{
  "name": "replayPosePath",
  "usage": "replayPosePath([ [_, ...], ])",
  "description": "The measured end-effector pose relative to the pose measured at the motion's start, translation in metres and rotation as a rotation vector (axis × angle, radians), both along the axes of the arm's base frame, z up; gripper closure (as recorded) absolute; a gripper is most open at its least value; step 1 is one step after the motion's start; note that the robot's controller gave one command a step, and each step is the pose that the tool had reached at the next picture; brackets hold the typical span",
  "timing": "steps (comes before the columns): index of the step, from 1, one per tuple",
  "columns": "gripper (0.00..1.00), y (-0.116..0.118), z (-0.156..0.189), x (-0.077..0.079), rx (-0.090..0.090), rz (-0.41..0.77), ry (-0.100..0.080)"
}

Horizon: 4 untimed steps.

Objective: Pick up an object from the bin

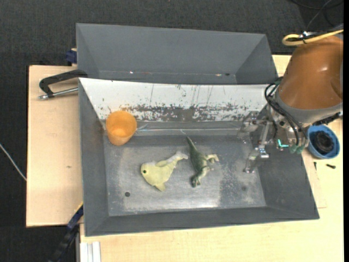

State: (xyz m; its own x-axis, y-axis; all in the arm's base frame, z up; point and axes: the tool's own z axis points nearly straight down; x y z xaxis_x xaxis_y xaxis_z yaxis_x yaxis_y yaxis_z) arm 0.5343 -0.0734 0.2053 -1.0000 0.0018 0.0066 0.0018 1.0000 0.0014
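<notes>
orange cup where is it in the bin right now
In the camera view the orange cup sits in the back left corner of the bin, up and left of the pale yellow toy and far from the claw at the right.

Overhead, slightly oblique, whole bin (pixel 163 48) framed
</notes>
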Motion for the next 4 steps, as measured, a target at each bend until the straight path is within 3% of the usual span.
replayPosePath([
  [1, 0.00, 0.063, -0.107, -0.001, 0.002, 0.167, -0.004],
  [2, 0.00, 0.088, -0.129, -0.020, -0.002, -0.070, -0.031],
  [3, 1.00, 0.088, -0.128, -0.019, -0.002, -0.067, -0.033],
  [4, 1.00, 0.013, -0.009, 0.016, -0.005, 0.097, -0.021],
])
